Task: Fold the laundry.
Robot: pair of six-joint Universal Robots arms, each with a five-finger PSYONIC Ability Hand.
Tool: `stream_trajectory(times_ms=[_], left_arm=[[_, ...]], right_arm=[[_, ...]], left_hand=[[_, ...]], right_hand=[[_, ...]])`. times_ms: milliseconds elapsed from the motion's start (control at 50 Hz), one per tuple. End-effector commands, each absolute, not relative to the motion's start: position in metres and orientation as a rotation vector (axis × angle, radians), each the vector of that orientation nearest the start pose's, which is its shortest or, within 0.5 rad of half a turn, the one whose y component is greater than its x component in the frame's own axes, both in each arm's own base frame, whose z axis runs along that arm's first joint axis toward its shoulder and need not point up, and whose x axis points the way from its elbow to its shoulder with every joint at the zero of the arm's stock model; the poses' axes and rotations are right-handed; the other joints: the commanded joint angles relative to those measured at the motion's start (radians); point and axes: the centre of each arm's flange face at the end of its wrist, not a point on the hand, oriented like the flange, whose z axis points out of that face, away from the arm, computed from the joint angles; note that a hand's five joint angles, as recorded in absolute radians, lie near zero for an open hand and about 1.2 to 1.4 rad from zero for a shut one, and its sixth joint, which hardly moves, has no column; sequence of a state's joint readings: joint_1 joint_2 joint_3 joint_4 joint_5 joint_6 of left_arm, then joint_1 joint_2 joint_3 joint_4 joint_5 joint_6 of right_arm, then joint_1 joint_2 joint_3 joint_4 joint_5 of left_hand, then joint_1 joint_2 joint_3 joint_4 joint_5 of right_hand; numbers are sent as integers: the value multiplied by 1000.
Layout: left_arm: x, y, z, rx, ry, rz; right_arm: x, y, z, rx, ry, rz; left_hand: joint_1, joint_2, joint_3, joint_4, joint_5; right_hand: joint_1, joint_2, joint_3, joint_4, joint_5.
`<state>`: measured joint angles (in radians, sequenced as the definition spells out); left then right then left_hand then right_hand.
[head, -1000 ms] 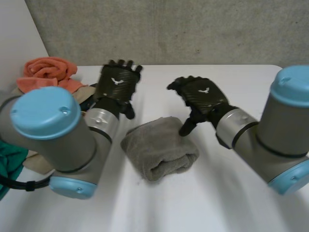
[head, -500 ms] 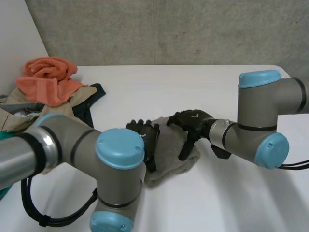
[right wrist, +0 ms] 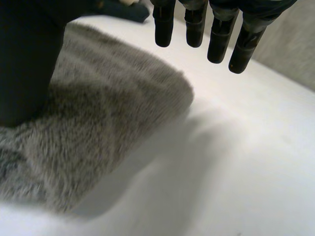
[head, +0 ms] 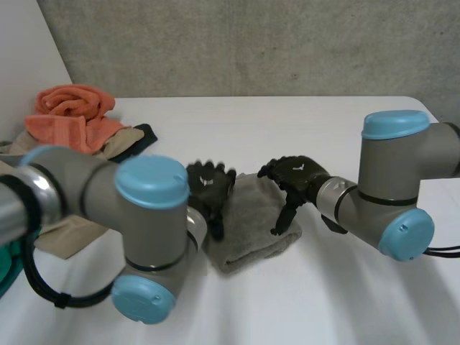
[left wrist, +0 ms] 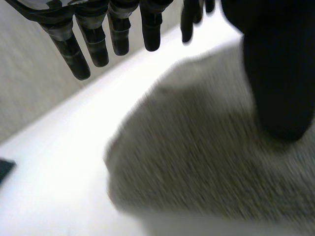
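- Centre of the desk (head: 309,122): the grey towel (head: 251,230) lies folded into a thick pad, its rounded fold towards the near side.
- The left hand (head: 210,188) is over the towel's left edge. Its fingers (left wrist: 71,49) hang straight and spread above the far edge, holding nothing, while the thumb (left wrist: 278,73) comes down onto the pile.
- The right hand (head: 296,175) is at the right edge, and it's a mirror picture: fingers (right wrist: 216,34) straight and loose over the towel's rounded corner (right wrist: 98,128), thumb (right wrist: 27,59) planted on the cloth.
- Bare white desk runs beyond the towel, to its right and along the near side.
- The left side is tighter, with the laundry heap there well apart from the towel: an orange towel (head: 70,108) on top, a dark garment (head: 138,136) at its edge, and green cloth (head: 8,262) nearest the camera.
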<state>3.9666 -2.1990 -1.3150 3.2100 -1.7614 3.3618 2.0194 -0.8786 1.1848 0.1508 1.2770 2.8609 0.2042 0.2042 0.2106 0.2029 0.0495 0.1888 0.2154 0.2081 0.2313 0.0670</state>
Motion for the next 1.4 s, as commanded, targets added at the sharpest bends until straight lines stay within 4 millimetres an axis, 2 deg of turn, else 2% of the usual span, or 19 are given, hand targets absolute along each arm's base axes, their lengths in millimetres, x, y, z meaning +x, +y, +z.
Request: stream_trajectory(times_ms=[20, 100, 160, 220, 340, 620, 700, 780, 800, 940, 1000, 1120, 1240, 1260, 1320, 1340, 1400], left_arm=[[-352, -210, 244, 1166, 2329, -2278], [-342, -211, 264, 1251, 2297, -2364], [-337, -212, 267, 1336, 2299, -2384], [-335, -211, 264, 1435, 2322, -2376], [-335, -208, 264, 1506, 2335, -2374], [-334, -207, 263, 1506, 2336, -2370], [-334, -207, 263, 1504, 2338, -2367], [-334, -207, 261, 1505, 2344, -2361], [-334, -207, 261, 1505, 2344, -2361], [-334, -208, 262, 1502, 2341, -2365], [-333, -208, 262, 1498, 2341, -2364], [-333, -209, 262, 1492, 2337, -2368], [-331, -213, 263, 1474, 2333, -2373], [-331, -213, 263, 1474, 2331, -2375], [-330, -214, 263, 1473, 2335, -2373], [-330, -214, 263, 1473, 2335, -2373], [-331, -214, 262, 1473, 2337, -2371]], right_arm=[[300, -277, 190, -803, 2089, -1547], [282, -272, 182, -680, 2134, -1488], [274, -262, 165, -657, 2184, -1406], [274, -252, 153, -681, 2173, -1353], [279, -253, 128, -703, 2136, -1350], [292, -266, 108, -715, 2119, -1352], [298, -268, 104, -719, 2111, -1343], [304, -269, 103, -719, 2094, -1339], [306, -270, 104, -710, 2087, -1340], [302, -288, 112, -556, 2125, -1398], [296, -301, 120, -474, 2146, -1469], [252, -364, 138, -310, 2166, -1673], [216, -421, 140, -245, 2192, -1839], [201, -437, 142, -215, 2212, -1899], [180, -461, 142, -172, 2238, -1987], [171, -475, 143, -159, 2241, -2026], [161, -493, 136, -154, 2273, -2027]], left_hand=[[6, 6, 0, 8, -14], [6, 6, 0, 8, -13], [12, 12, 6, 13, -8], [15, 15, 9, 16, -5], [21, 21, 15, 22, 1], [18, 18, 12, 19, -2], [18, 18, 12, 19, -2], [15, 15, 9, 16, -5], [15, 15, 9, 16, -5], [12, 12, 6, 14, -8], [12, 12, 6, 14, -8], [12, 12, 6, 14, -8], [12, 12, 6, 14, -8], [12, 12, 6, 14, -8], [15, 15, 9, 16, -5], [12, 12, 6, 14, -8], [15, 15, 9, 16, -5]], right_hand=[[-1, -28, -20, -44, -54], [17, -10, -3, -26, -36], [22, -4, 3, -20, -30], [31, 5, 12, -11, -22], [90, 63, 70, 47, 37], [263, 236, 244, 221, 210], [395, 368, 376, 352, 342], [963, 937, 944, 921, 911], [1205, 1178, 1186, 1163, 1152], [1207, 1181, 1188, 1165, 1155], [1207, 1181, 1188, 1165, 1155], [1207, 1181, 1188, 1165, 1155], [1207, 1181, 1188, 1165, 1155], [1207, 1181, 1188, 1165, 1155], [1207, 1181, 1188, 1165, 1155], [1207, 1181, 1188, 1165, 1155], [1207, 1181, 1188, 1165, 1155]])
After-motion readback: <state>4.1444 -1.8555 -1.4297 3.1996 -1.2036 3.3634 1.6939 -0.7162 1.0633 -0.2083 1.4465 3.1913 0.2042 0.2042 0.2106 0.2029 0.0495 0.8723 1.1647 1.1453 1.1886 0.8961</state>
